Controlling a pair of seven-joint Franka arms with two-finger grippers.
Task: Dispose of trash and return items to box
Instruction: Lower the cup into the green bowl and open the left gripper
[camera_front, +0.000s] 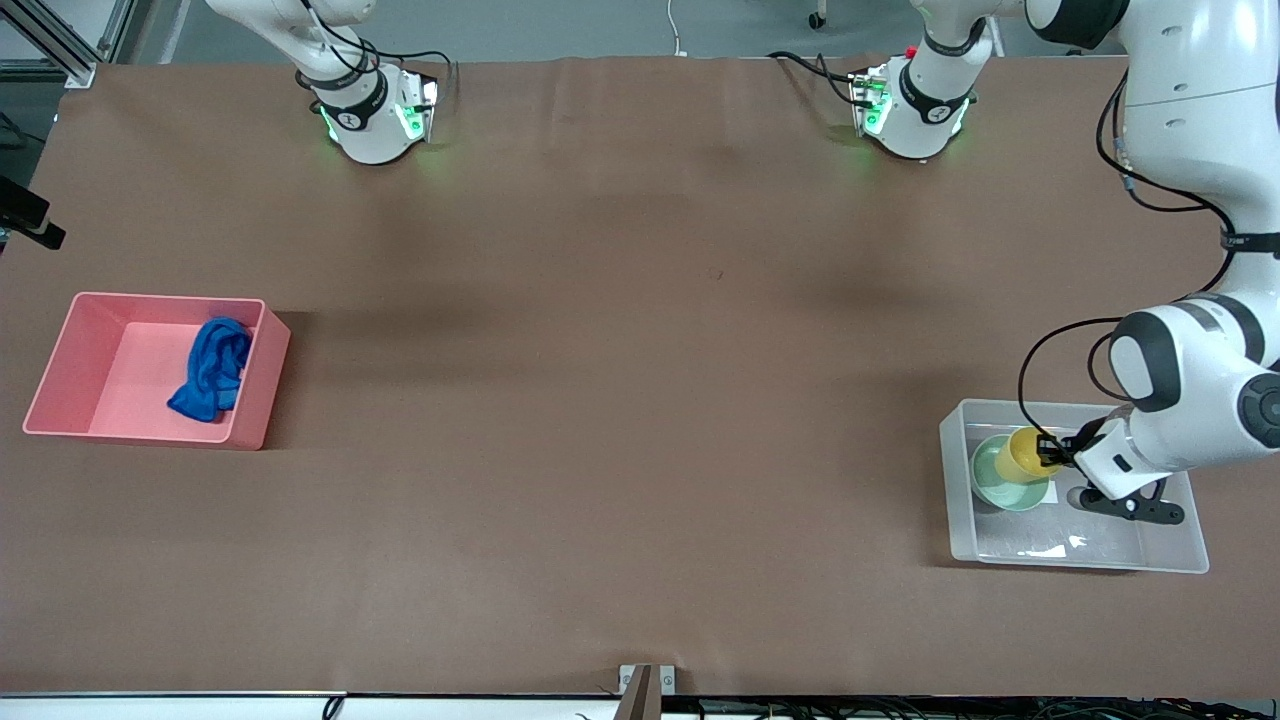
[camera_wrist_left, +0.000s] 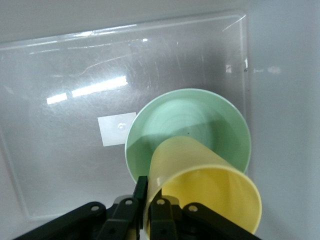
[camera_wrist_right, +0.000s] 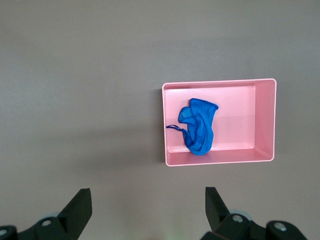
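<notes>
We see the left gripper inside the clear plastic tub at the left arm's end of the table, its fingers clamped on the rim of the yellow cup. The cup is tilted, its body slanting down over the mint-green bowl, which lies on the tub's floor just beside a small white square label; we cannot tell whether cup and bowl touch. The tub's walls enclose the gripper on all sides, and the bowl lies directly beneath the held cup. At the right arm's end of the table, the blue cloth rag lies crumpled in the pink rectangular bin, against the wall toward the table's middle. The right gripper waits with its fingers spread wide and empty, above the bare brown table with the bin in its wrist view.
</notes>
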